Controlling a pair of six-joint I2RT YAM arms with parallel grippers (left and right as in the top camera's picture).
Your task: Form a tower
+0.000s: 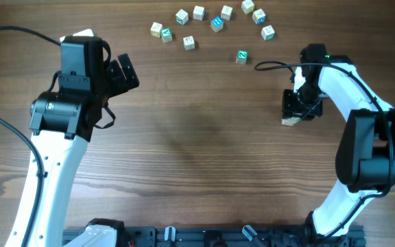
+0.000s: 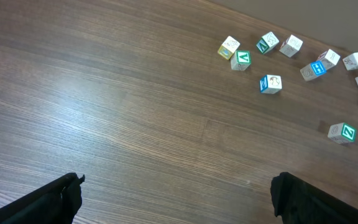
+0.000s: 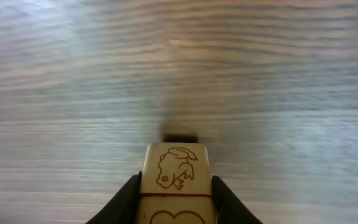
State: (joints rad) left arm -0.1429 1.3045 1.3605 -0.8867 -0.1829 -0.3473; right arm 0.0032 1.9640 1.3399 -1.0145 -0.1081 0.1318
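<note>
The cube (image 3: 174,169) is pale wood with red print, a frog drawn on the far face and a curved outline on the near one. My right gripper (image 3: 174,182) is shut on it, one black finger on each side. From overhead only part of the pale cube (image 1: 291,121) shows, under the right gripper (image 1: 299,107) at the right of the table. A dark shadow lies on the wood just beyond it. My left gripper (image 1: 125,73) hangs open over the left of the table, nothing between its fingers (image 2: 55,199).
Several loose letter cubes lie in an arc at the table's far edge, among them a blue-faced one (image 1: 216,23) and a green-faced one (image 1: 242,57) nearest the right arm. A black cable (image 1: 273,66) runs by the right wrist. The table (image 1: 197,151) is brown wood.
</note>
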